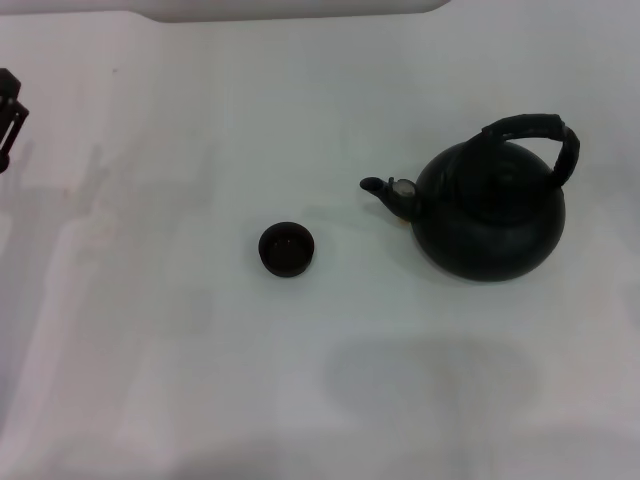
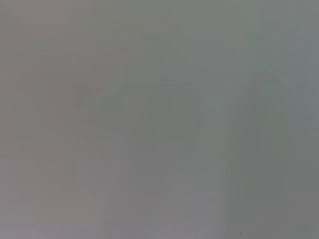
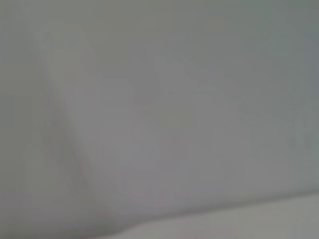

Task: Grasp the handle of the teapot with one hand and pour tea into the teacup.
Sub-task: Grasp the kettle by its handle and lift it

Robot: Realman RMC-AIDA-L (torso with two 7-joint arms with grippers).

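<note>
Jaws first: the left gripper (image 1: pixel 8 118) shows only as a dark piece of hardware at the far left edge of the head view, well apart from the teapot (image 1: pixel 490 215) and raised over the desk (image 1: pixel 180 380); whether its jaws are released or clenched cannot be told, and it touches nothing that can be seen. No part of the right gripper shows in any view, so its jaws cannot be judged either. Both wrist views give only a pale, featureless surface (no object in either).

Taking the teapot as the landmark: it stands upright on the desk, round and matte black, untouched. Its handle (image 1: pixel 545 132) arches over the top of the pot, leaning toward the pot's right side, with nothing gripping it. The short spout points away from the pot's left side, a pale spot near its tip. Beyond the spout, left of the teapot and a little nearer the robot, sits the teacup (image 1: pixel 287 248), small, low and dark, upright and well apart from the pot.
</note>
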